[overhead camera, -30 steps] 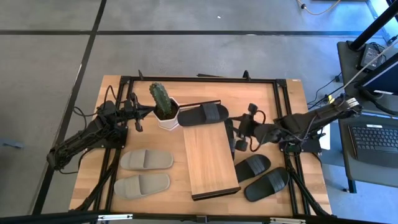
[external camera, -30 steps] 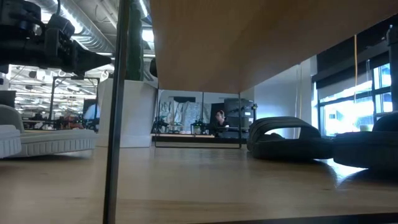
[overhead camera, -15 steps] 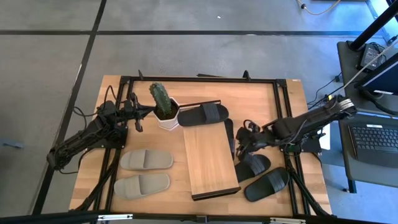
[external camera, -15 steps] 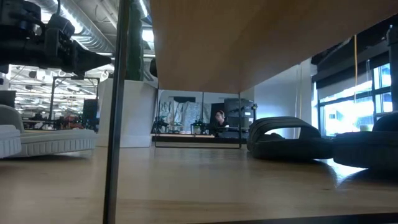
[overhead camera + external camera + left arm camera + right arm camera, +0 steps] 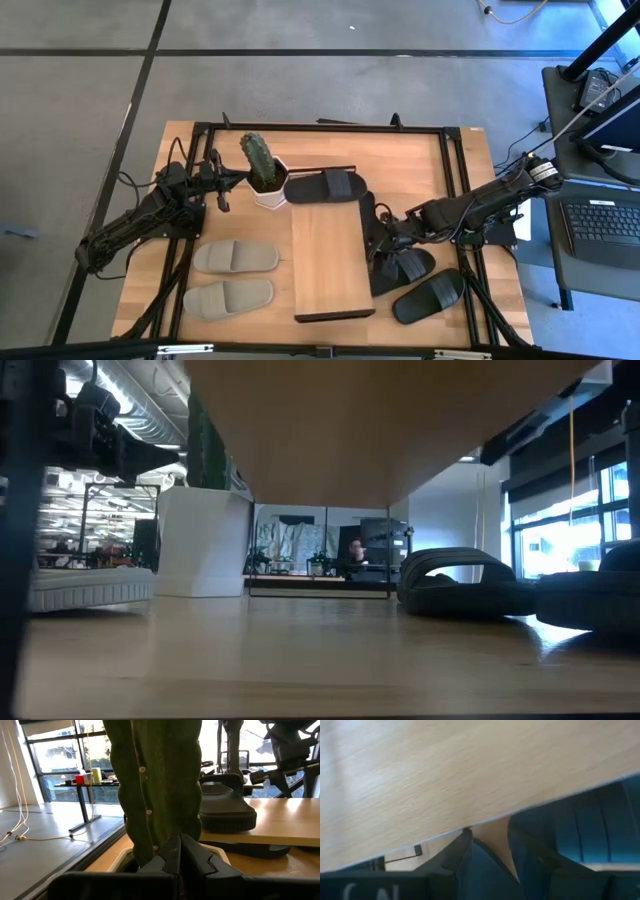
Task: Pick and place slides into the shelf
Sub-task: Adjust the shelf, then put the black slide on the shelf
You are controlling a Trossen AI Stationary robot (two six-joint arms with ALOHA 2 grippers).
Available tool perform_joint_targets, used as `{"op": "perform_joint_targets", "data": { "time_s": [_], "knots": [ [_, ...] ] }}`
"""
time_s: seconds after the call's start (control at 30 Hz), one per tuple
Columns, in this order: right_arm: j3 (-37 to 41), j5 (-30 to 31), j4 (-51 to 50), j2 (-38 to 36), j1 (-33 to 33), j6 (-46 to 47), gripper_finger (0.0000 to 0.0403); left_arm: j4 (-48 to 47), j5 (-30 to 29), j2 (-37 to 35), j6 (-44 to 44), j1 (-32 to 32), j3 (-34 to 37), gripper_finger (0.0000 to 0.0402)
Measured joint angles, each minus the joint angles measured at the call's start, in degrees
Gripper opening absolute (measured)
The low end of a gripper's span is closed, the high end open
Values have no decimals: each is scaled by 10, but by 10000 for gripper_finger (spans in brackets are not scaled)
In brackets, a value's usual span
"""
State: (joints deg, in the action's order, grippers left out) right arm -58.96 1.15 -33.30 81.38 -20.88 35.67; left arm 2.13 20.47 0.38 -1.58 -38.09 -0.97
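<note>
Light wood shelf [image 5: 331,262]: you are looking at a stiff, flat panel lying mid-table; one black slide [image 5: 327,186] is resting at its far end.
Black slides by the right arm [image 5: 408,268]: probably light, soft foam, likely bending under a pinch; you are best taking the broad strap or a sole edge.
Grey-beige slides [image 5: 232,277]: lying left of the shelf, untouched.
Right gripper [image 5: 383,243]: sitting at the shelf's right edge, fingers partly spread; whether they are pinching anything you cannot tell.
Left gripper [image 5: 224,180]: waiting pressed together beside the cactus pot [image 5: 268,190].

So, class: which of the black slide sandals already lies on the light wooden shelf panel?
The black slide beside the white cactus pot; the others lie on the tabletop.
</note>
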Motion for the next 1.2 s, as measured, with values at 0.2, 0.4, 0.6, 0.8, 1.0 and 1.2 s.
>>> {"op": "perform_joint_targets", "data": {
  "time_s": [0.2,0.4,0.6,0.8,1.0,1.2],
  "knots": [
    [0,0,21,0,0,-37,134,0,0,0,0,0,0,0],
    [0,1,57,0,2,-65,134,0,0,0,0,0,0,0],
    [-3,2,43,-11,1,-65,134,0,0,0,0,0,0,0],
    [-32,63,-23,-54,-4,-75,134,0,0,0,0,0,0,0],
    [-34,117,-95,-81,-1,-75,134,0,0,0,1,0,0,0],
    [-34,120,-68,-64,-8,-153,134,0,1,0,1,0,0,0]
  ]
}}
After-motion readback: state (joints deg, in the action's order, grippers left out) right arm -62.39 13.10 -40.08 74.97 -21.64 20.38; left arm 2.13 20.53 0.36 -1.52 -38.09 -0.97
